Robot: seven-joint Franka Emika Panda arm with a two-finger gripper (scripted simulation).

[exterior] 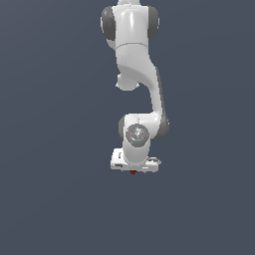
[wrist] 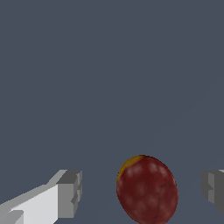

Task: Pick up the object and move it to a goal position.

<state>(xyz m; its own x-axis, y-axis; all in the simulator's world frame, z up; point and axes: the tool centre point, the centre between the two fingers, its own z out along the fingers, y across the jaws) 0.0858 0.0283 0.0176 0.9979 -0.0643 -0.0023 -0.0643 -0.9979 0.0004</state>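
The object is a dark red roundish lump with a small yellow patch. In the wrist view the object [wrist: 147, 190] lies between my two grey fingertips [wrist: 70, 192], with a gap on each side, so the jaws do not touch it. My gripper [wrist: 142, 190] is open around it. In the exterior view the white gripper [exterior: 135, 168] points straight down, and only a tiny red speck of the object [exterior: 133, 172] shows under the hand. The fingers themselves are hidden behind the hand in that view.
The white arm [exterior: 134, 60] reaches down from the top of the exterior view. The surface [exterior: 60, 189] is plain dark grey-blue on all sides, with no other objects in view.
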